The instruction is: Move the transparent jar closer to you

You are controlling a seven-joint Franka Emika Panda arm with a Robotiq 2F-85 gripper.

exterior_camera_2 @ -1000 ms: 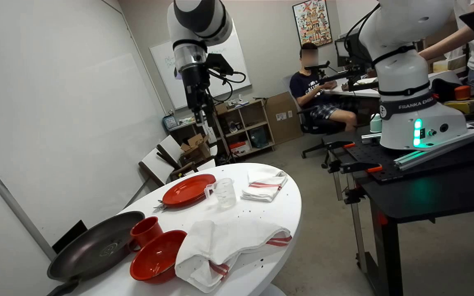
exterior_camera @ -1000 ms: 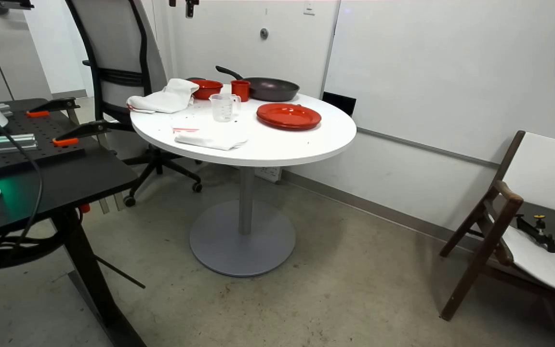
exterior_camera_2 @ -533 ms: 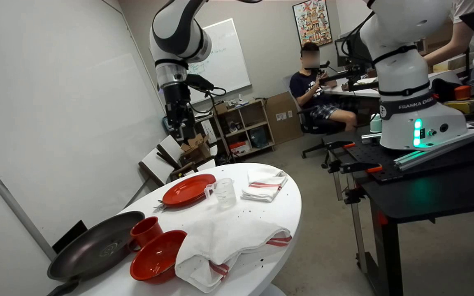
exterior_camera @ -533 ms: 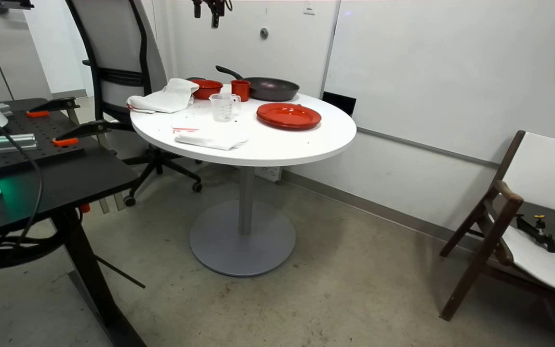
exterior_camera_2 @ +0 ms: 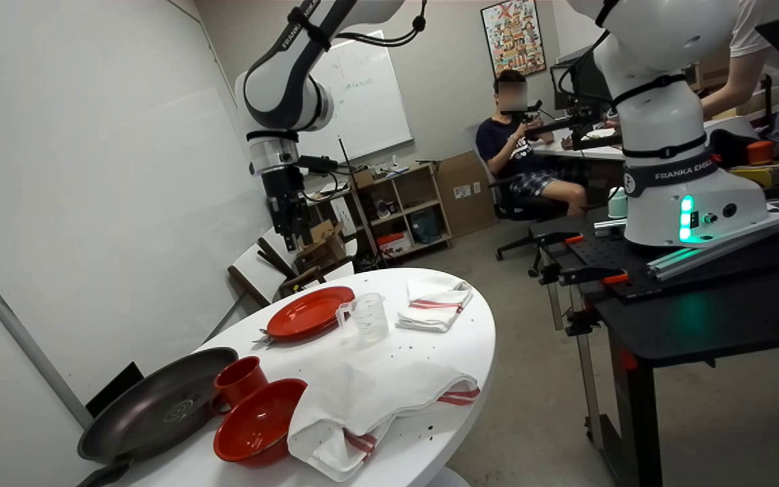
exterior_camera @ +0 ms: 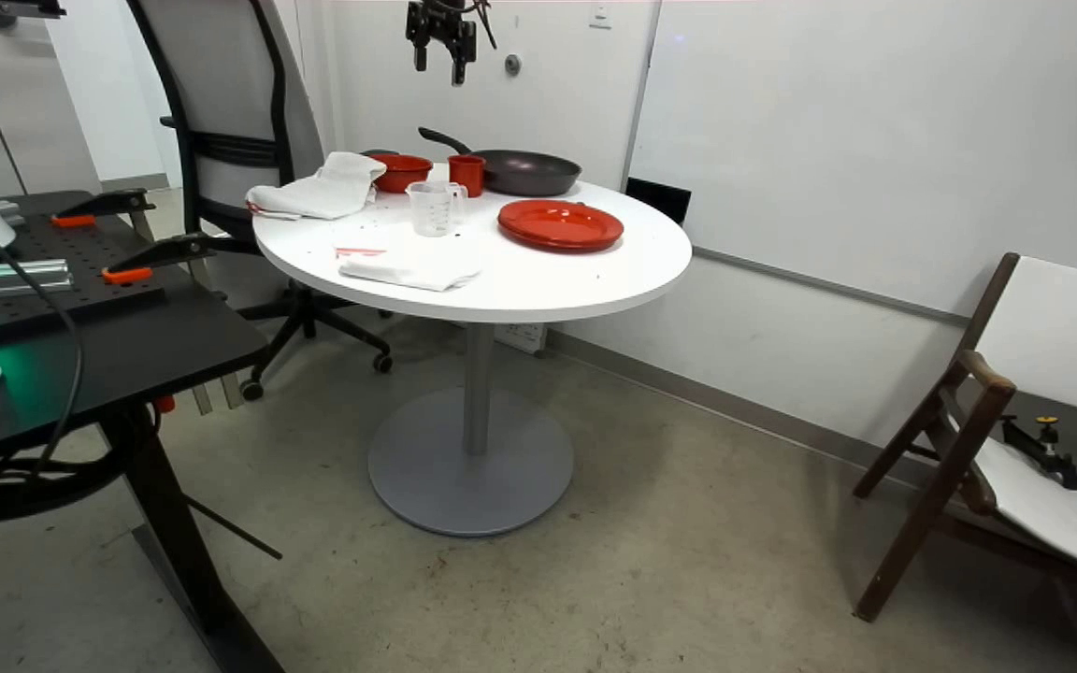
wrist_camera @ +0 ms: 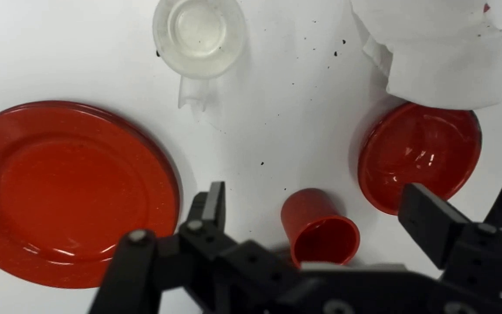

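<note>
The transparent jar is a small clear measuring cup with a handle. It stands upright on the white round table in both exterior views (exterior_camera: 431,209) (exterior_camera_2: 370,319). In the wrist view the jar (wrist_camera: 199,37) is at the top, left of centre, its handle toward the bottom of the picture. My gripper is high above the table in both exterior views (exterior_camera: 439,75) (exterior_camera_2: 298,245). In the wrist view my gripper (wrist_camera: 314,187) is wide open, with nothing between its fingers. The red cup shows well below, between the fingers; the jar lies beyond the fingertips.
Stacked red plates (wrist_camera: 66,192) lie beside the jar. A red cup (wrist_camera: 310,207), a red bowl (wrist_camera: 421,148) and a dark pan (exterior_camera_2: 159,406) stand on the table (exterior_camera: 585,290). A crumpled white towel (exterior_camera_2: 376,399) and a folded one (exterior_camera_2: 433,304) lie near the edge.
The arm has reached out from its base and my gripper has come lower over the table. The jar and the other things on the table have not moved.
</note>
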